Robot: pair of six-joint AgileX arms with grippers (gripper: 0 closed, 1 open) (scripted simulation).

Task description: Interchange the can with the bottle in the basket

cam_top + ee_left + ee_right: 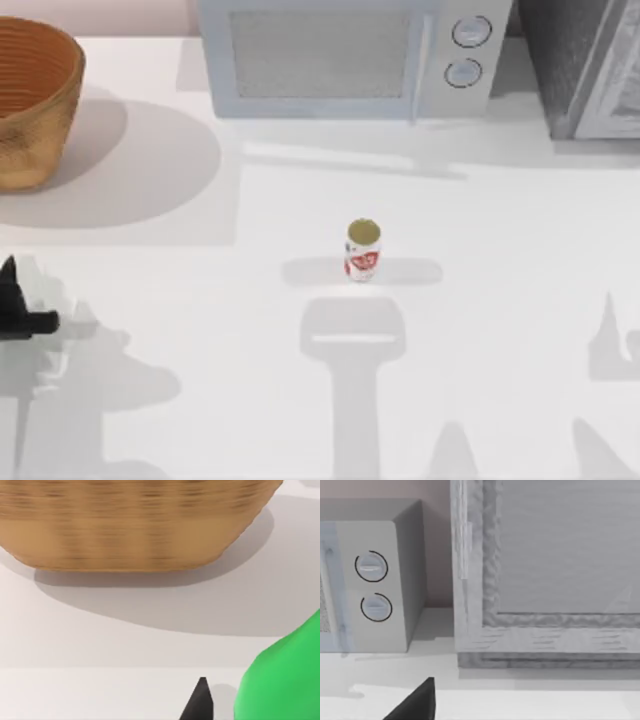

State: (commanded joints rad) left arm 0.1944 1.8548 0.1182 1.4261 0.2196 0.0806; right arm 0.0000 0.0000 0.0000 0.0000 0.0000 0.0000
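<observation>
The can [362,250] stands upright mid-table, white with a red label and a dull gold top. The orange-brown wicker basket [25,105] sits at the table's far left corner. Its ribbed side [135,525] fills the upper part of the left wrist view. The green bottle [282,680] shows large in the left wrist view, close beside a dark part of my left gripper [200,702]. My left gripper [25,310] is low at the table's left edge, in front of the basket. A dark part of my right gripper [417,702] shows before the grey cabinet.
A grey microwave [350,55] stands at the back centre, its two dials [372,587] in the right wrist view. A grey cabinet [590,65] stands at the back right. Open tabletop [200,300] lies between the can and the left gripper.
</observation>
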